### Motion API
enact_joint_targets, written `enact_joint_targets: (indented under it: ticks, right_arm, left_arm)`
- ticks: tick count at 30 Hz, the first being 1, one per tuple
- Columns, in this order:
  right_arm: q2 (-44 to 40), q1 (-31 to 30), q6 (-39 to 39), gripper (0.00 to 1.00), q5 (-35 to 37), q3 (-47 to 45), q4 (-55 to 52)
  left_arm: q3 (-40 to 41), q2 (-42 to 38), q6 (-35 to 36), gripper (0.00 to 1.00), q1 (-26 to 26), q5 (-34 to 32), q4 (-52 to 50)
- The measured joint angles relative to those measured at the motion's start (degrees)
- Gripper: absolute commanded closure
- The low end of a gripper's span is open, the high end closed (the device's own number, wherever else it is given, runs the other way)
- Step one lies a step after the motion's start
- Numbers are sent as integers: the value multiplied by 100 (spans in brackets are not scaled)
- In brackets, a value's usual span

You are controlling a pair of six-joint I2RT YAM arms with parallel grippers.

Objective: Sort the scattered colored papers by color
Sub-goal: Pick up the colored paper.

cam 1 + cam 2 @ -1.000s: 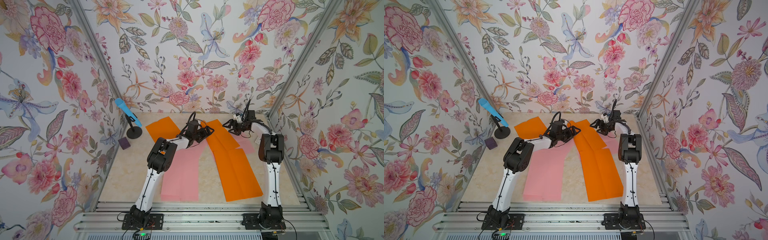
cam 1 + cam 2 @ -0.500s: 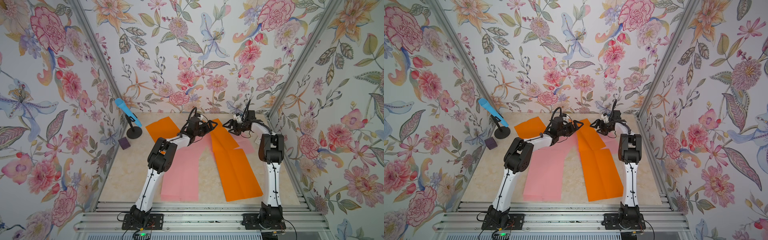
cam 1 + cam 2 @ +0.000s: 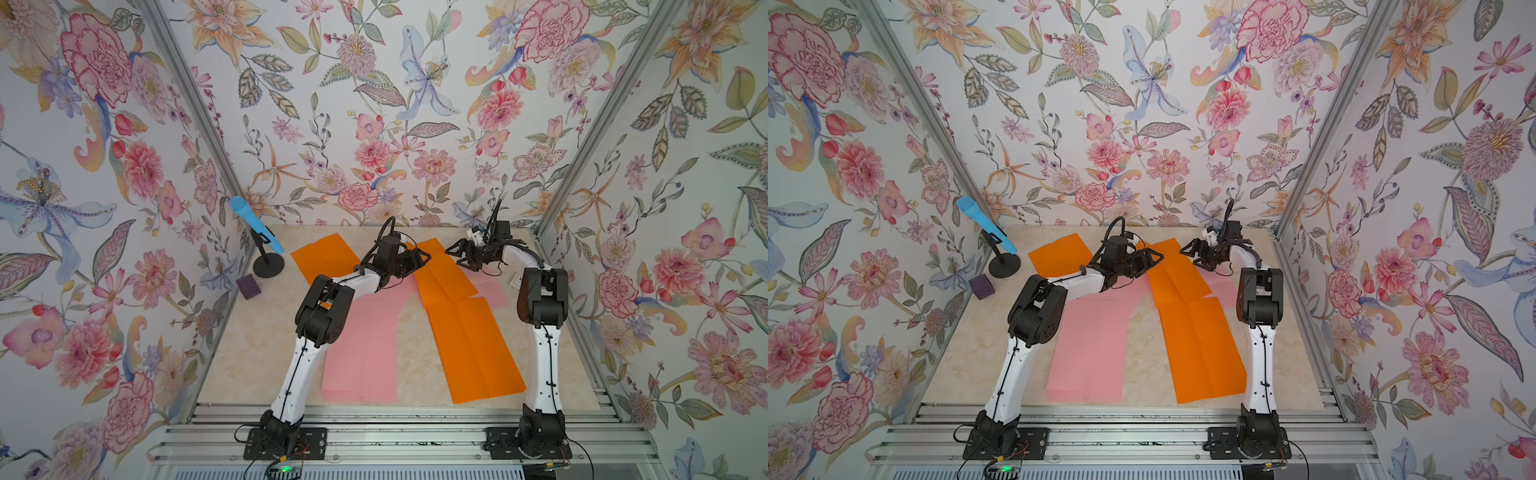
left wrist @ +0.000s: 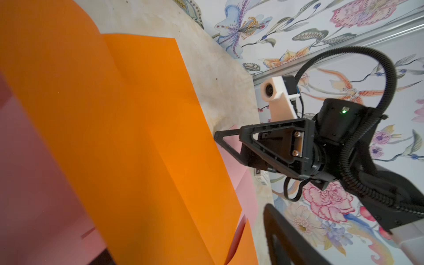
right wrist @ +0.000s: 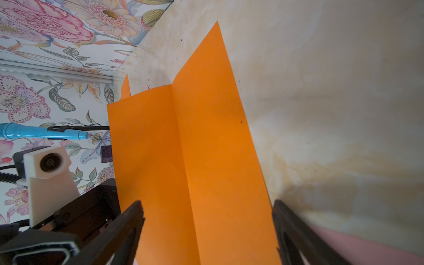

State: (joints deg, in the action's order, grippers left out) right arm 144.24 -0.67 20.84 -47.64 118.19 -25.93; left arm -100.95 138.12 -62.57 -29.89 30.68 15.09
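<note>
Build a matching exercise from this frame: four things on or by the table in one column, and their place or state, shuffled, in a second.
Things
1. purple block
2. white card
3. blue microphone
4. front pink sheet

Places or states
A. held tilted on a black stand
B. lying flat, alongside a long orange sheet
C. at the left edge of the table, just on the near side of the stand's base
D. beside the elbow of the right arm, partly hidden by it

Pairs: 1-C, 2-D, 3-A, 4-B
</note>
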Motion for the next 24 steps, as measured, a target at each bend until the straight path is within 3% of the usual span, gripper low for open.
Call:
enact_joint_targets:
  ticks: [4,8,18,24]
  right_arm:
    - [0,0,17,11,4,0,0]
    - [0,0,17,11,13,0,0]
    - [-20,2,44,11,111,-2,-2]
    - [-164,11,61,11,334,-149,-26]
  left_arm:
    - [-70,0,258,60,48,-111,-452]
    - [-157,0,439,66,127,-219,-820]
    - [-1117,35,992,100,337,-433,-1687]
    - [-2122,269,1427,100,389,-660,-2411]
